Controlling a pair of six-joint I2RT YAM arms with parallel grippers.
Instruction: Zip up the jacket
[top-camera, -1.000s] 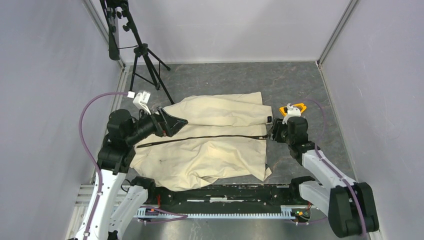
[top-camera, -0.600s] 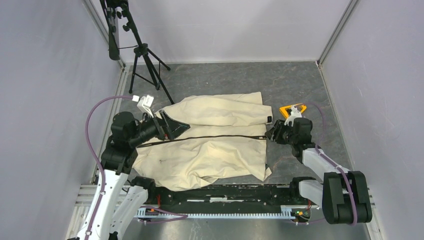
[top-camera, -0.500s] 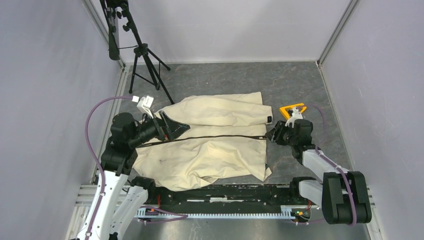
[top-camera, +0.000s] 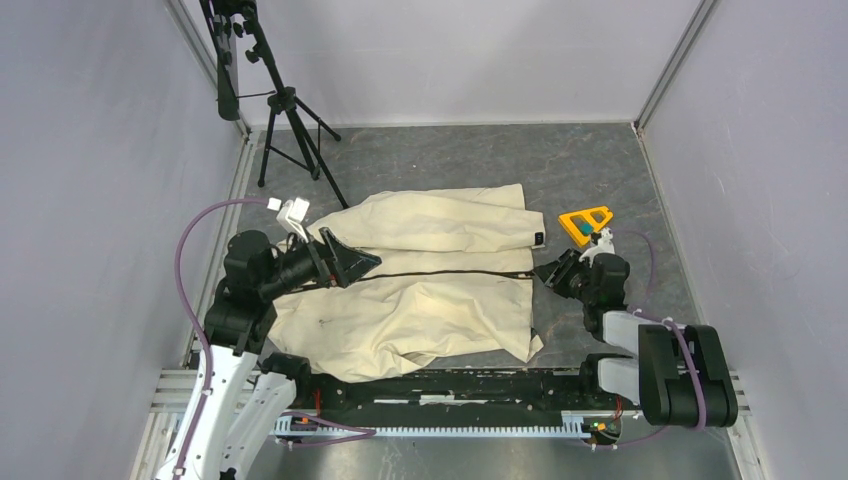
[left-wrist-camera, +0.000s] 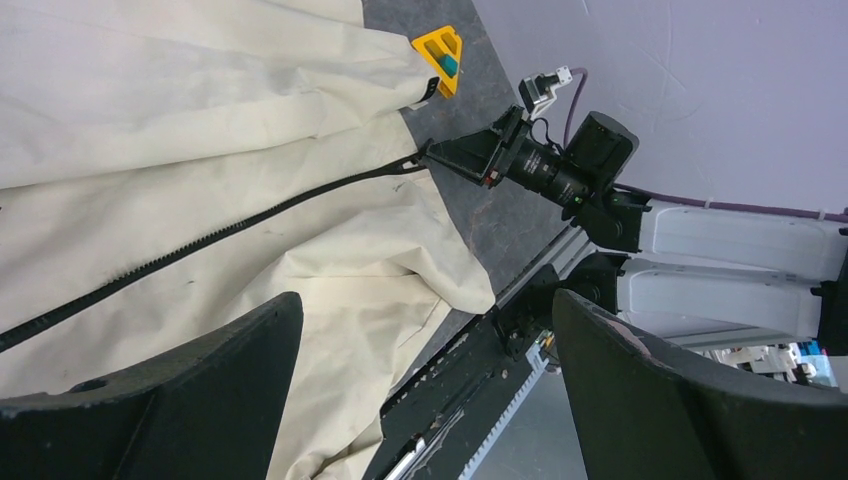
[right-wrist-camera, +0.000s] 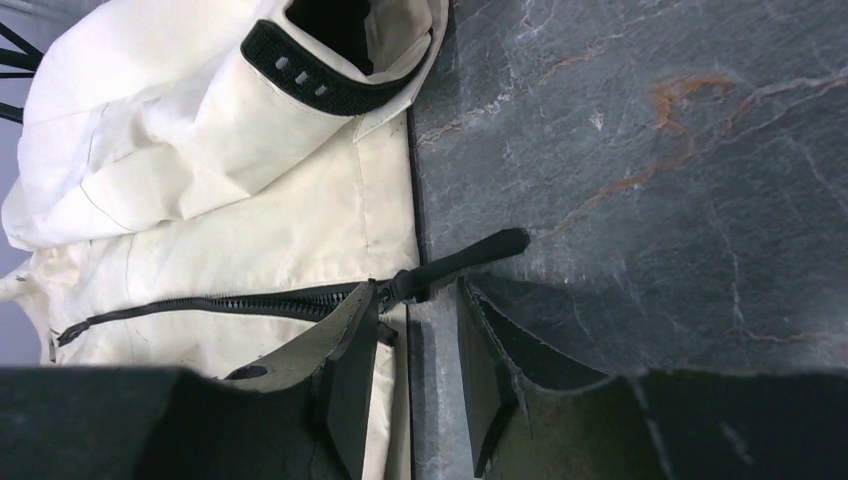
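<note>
The cream jacket (top-camera: 420, 290) lies spread on the dark floor, its black zipper line (top-camera: 420, 273) running left to right across the front. My left gripper (top-camera: 352, 256) hovers wide open over the jacket's left end; in the left wrist view its fingers (left-wrist-camera: 150, 400) frame cloth (left-wrist-camera: 200, 130) and zipper (left-wrist-camera: 200, 240), touching neither. My right gripper (top-camera: 547, 270) sits low at the zipper's right end. In the right wrist view the jaws (right-wrist-camera: 417, 292) stand narrowly apart round the slider. The black pull tab (right-wrist-camera: 465, 255) sticks out past them over the floor. Nothing is pinched.
A yellow block (top-camera: 587, 221) lies on the floor just behind my right wrist. A black tripod (top-camera: 290, 110) stands at the back left. The black base rail (top-camera: 450, 385) runs along the near edge under the jacket's hem. A black cuff strap (right-wrist-camera: 310, 75) shows on the sleeve.
My right arm has folded back and down, uncovering the yellow block, and its jaws have narrowed. The left gripper has barely moved over the jacket, still wide open.
</note>
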